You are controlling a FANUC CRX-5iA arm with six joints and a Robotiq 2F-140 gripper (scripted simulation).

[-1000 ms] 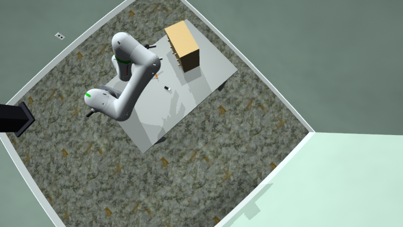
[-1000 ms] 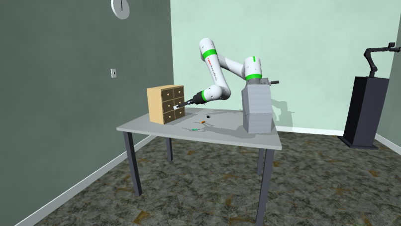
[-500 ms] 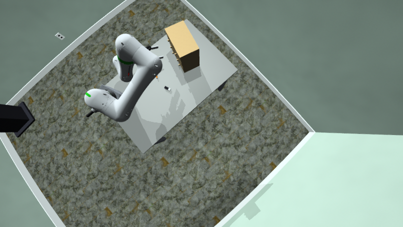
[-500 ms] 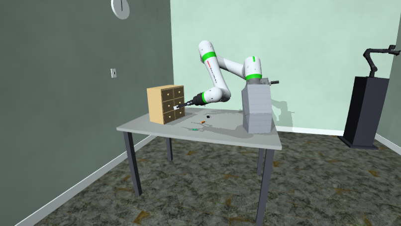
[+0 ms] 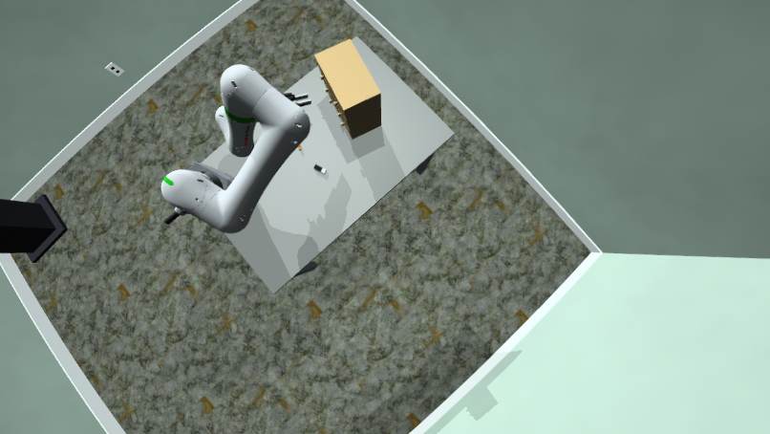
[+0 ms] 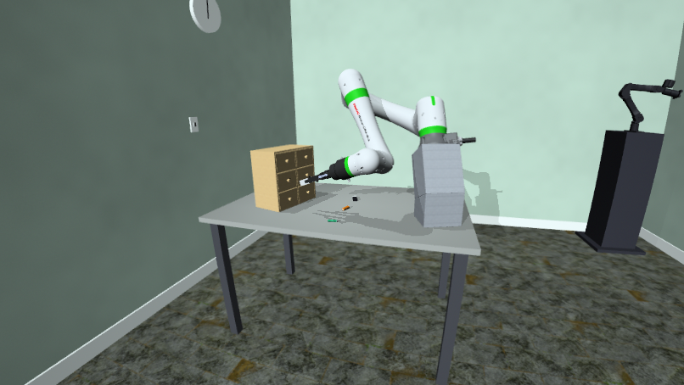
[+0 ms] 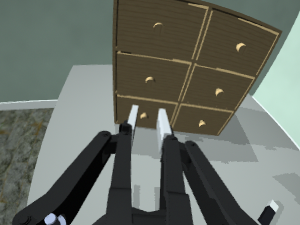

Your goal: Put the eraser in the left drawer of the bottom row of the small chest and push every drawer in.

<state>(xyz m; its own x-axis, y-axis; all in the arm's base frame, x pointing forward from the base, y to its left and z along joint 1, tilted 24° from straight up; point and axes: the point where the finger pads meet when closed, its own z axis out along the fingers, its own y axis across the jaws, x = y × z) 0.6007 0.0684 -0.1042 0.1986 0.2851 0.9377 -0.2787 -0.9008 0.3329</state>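
- You can make out the eraser [image 5: 320, 168] [image 6: 354, 198] [image 7: 268, 213] only as a small shape in each view; in the wrist view it sits at the lower right, its dark end reaching the bottom edge.
- From above, the arm hides much of the gripper [image 5: 310, 98] [image 6: 304, 181] [image 7: 148, 111], and you see only its finger ends past the forearm.
- Your eraser lies on the table [image 5: 398, 156] [image 6: 383, 205] [image 7: 75, 114], outside the chest [image 5: 347, 75] [image 6: 266, 179] [image 7: 150, 44] and well apart from the jaws, to their right in the wrist view.
- The jaws are partly open, with a narrow gap and nothing gripped; through it you see the knob of the bottom-left drawer [image 6: 283, 199] [image 7: 152, 106].
- The eraser looks like a short block, black with a white end.
- An orange item [image 5: 299, 146] [image 6: 345, 208] and a green one [image 6: 332, 220] also lie on the table.

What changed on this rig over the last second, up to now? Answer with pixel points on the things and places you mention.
The gripper [image 5: 310, 99] [image 6: 304, 181] [image 7: 147, 115] moved slightly toward the chest [image 5: 350, 75] [image 6: 266, 179] [image 7: 170, 41], and its fingers drew much closer together, with a gap left. Nothing was visibly gripped or released. Chest and eraser [image 5: 320, 168] [image 6: 354, 198] [image 7: 268, 214] stayed put.
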